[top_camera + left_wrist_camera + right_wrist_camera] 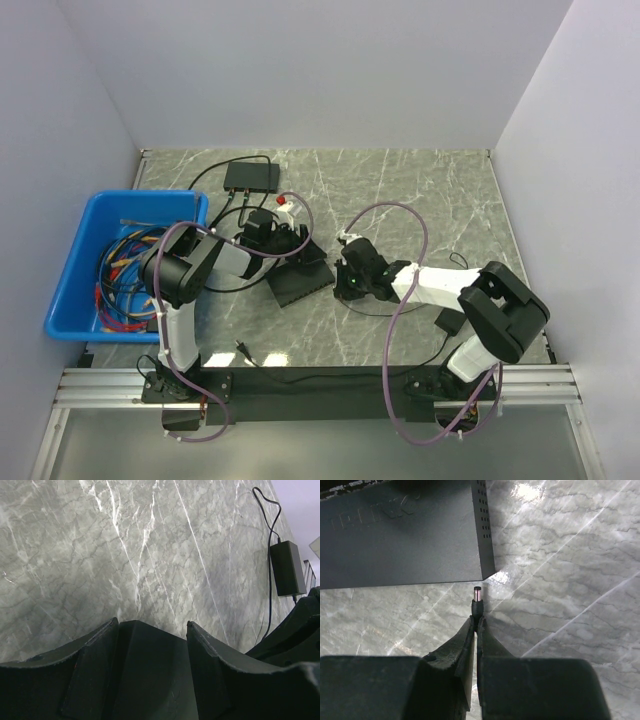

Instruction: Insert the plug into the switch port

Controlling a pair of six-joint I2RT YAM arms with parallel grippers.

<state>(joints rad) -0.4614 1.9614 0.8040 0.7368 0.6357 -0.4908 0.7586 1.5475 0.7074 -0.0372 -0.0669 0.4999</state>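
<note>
My right gripper (476, 620) is shut on the plug (477, 600), a small black barrel connector whose metal tip sticks out past the fingertips. The tip sits just below the near corner of a black switch box (400, 535) with faint lettering on top and vent holes down its side. A row of switch ports shows along the box's near edge in the top view. In the top view the box (300, 272) lies tilted at mid-table, between my left gripper (285, 243) and my right gripper (342, 282). In the left wrist view my left gripper (152, 622) is part open around the box's dark flat body (150, 670).
A blue bin (70, 270) of coloured wires stands at the left. A smaller black box (250, 177) with cables attached sits at the back. A black power adapter (450, 322) with its thin cable lies at the right, also seen in the left wrist view (287, 567).
</note>
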